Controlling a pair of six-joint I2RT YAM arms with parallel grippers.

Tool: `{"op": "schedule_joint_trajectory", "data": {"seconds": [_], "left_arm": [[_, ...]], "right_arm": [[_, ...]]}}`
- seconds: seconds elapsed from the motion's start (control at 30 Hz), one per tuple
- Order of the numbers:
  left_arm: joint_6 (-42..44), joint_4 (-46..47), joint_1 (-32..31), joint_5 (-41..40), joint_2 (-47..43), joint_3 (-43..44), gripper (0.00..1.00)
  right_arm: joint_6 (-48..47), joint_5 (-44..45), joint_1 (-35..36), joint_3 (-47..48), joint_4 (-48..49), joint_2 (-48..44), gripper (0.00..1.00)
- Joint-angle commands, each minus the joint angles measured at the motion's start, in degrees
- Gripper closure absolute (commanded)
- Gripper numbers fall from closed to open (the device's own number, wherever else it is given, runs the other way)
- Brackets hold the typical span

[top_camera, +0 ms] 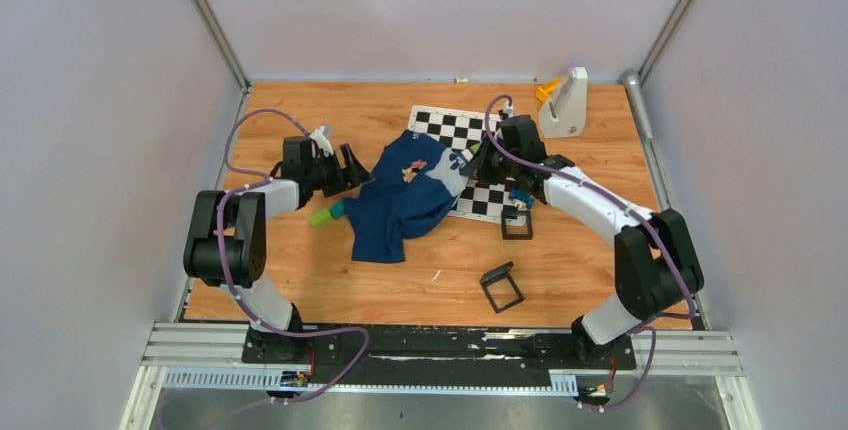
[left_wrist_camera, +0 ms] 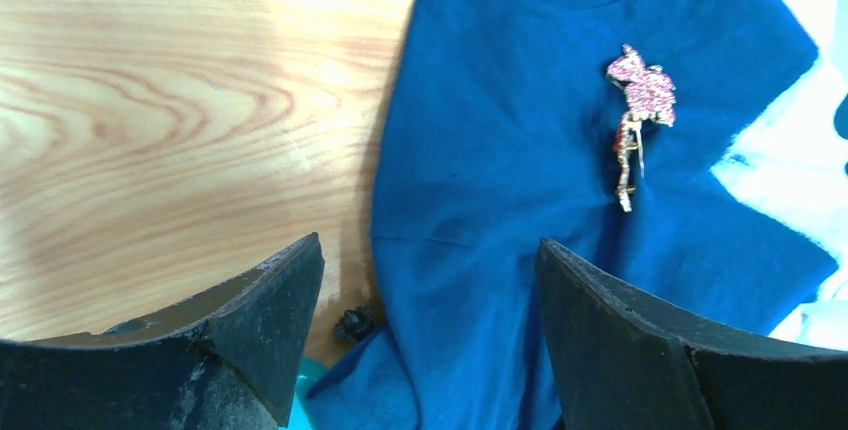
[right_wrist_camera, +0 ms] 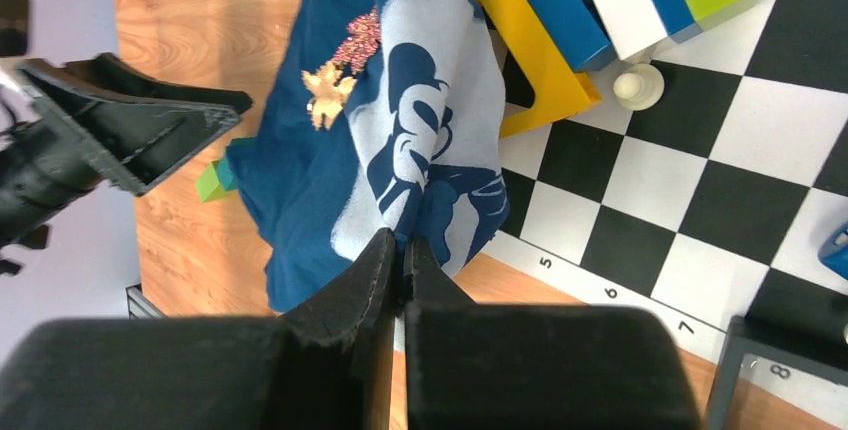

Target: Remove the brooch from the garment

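The left pincer (left_wrist_camera: 430, 250) is hovering spread, the brooch (left_wrist_camera: 645, 98) sitting ahead-right of it on the garment (left_wrist_camera: 500, 150); the right pincer (right_wrist_camera: 400, 245) is pinching the garment's edge.

Wooden table (top_camera: 300, 285), with a blue shirt (top_camera: 395, 215) near its centre, the right edge overlapping a checkered mat (top_camera: 450, 130). A green block (top_camera: 320, 217) lies beside the shirt's left edge. Two black frames (top_camera: 501, 287) lie right of the shirt, and a white stand (top_camera: 566, 105) is at the far right.
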Motion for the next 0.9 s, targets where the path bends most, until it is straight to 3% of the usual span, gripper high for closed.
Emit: {"op": "schedule_joint_trajectory", "data": {"seconds": [0.0, 0.1, 0.23, 0.3, 0.43, 0.5, 0.57, 0.73, 0.87], "left_arm": [[-6.2, 11.9, -1.0, 5.8, 2.8, -4.4, 0.13], [-8.3, 17.3, -3.9, 5.3, 6.2, -4.6, 0.14], [-9.3, 16.5, -8.5, 4.6, 10.5, -0.5, 0.18], [-9.2, 14.5, -9.2, 3.7, 11.0, 0.2, 0.31], [-7.0, 10.7, -9.3, 2.3, 9.6, 0.8, 0.69], [-5.9, 9.3, -9.1, 2.4, 7.2, 1.0, 0.95], [-4.7, 6.2, -8.7, 0.7, 3.3, 1.7, 1.0], [1.7, -8.5, -7.6, -6.3, -10.6, 5.3, 1.0], [3.2, -15.3, -7.5, -7.2, -20.8, 5.6, 1.0]], "right_arm": [[-2.6, -0.9, -0.7, -0.6, -0.9, -5.1, 1.0], [-3.0, -1.0, -0.9, -0.4, -2.3, -5.8, 1.0], [-3.4, -1.1, -2.1, -0.7, -3.7, -7.3, 1.0], [-3.5, -1.6, -2.8, -1.3, -3.8, -8.2, 1.0], [-3.8, -2.1, -3.3, -2.2, -4.0, -9.6, 1.0], [-3.8, -2.8, -3.3, -2.3, -3.9, -9.7, 1.0], [-4.0, -4.2, -3.4, -2.0, -4.0, -9.6, 1.0], [-6.7, -9.3, -3.2, -0.3, -6.0, -10.3, 1.0], [-9.2, -11.6, -1.9, -1.8, -8.4, -13.3, 1.0]]}}
